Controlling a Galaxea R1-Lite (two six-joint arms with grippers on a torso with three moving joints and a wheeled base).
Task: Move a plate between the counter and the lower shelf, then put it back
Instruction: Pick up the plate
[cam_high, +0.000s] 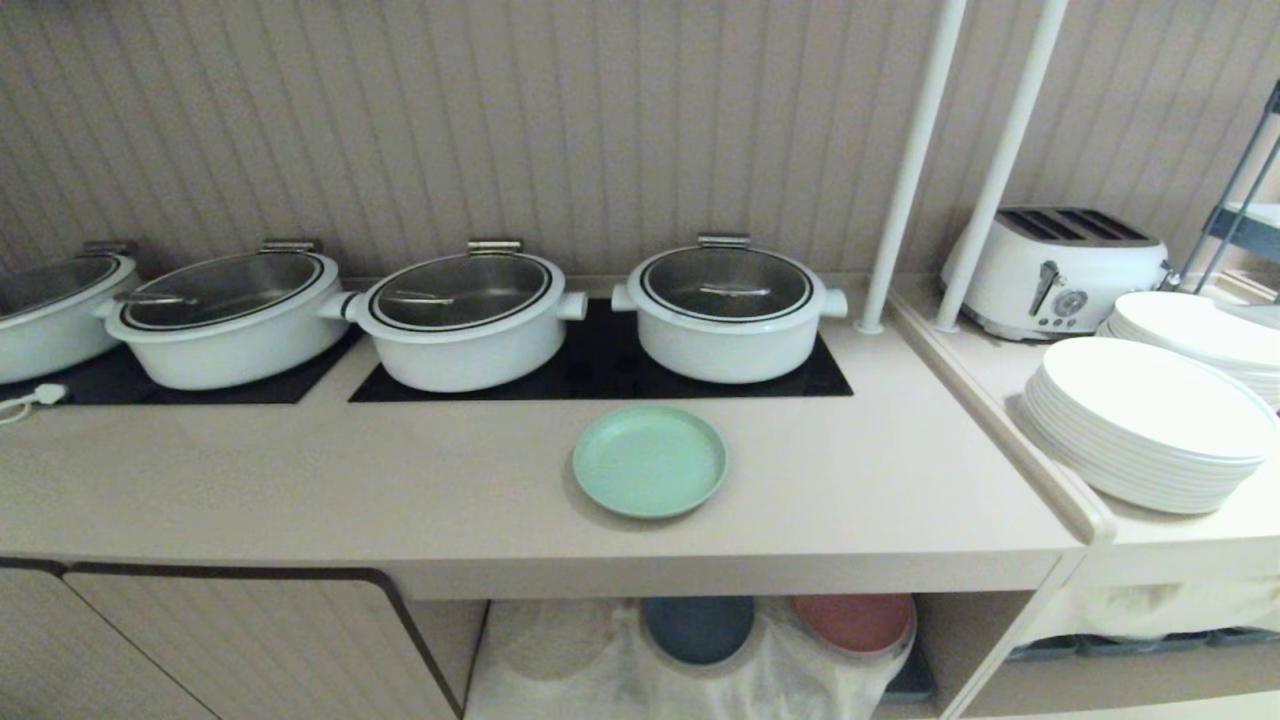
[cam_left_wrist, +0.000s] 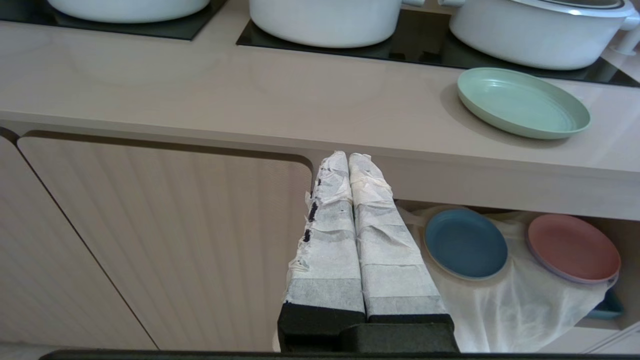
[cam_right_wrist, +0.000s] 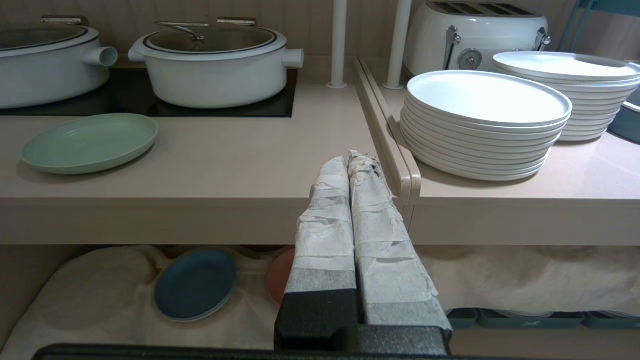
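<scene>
Nearest your wrist cameras: the left claw (cam_left_wrist: 348, 156), tape-wrapped fingers pressed together with nothing between them, hanging in front of the cabinet door (cam_left_wrist: 165, 240) below the counter's front edge. The right claw (cam_right_wrist: 356, 159) is likewise pressed together and empty, held before the counter edge near the raised divider (cam_right_wrist: 387, 145) (neither arm shows in your head view).

Item, the plate (cam_high: 649, 461): mint green, lying flat on the counter (cam_high: 300, 480), just in front of the black hob panel (cam_high: 600, 375) and well apart from both claws.

Item, four white pots with glass lids on the hob panels; the one at the right end (cam_high: 727, 310) stands just behind the plate, another (cam_high: 465, 318) to its left.

Item, the lower shelf (cam_high: 970, 640): an open niche under the counter, floored with a white cloth (cam_high: 600, 680). On the cloth you have a dark blue plate (cam_high: 698, 628) and beside it a pink plate (cam_high: 853, 622).

Item, the side surface to your right, past the divider: two stacks of white plates, the nearer (cam_high: 1145, 425) and the farther (cam_high: 1200, 335), with a white toaster (cam_high: 1055, 270) behind them. Two white poles (cam_high: 915, 160) rise from the back corner of the counter.
</scene>
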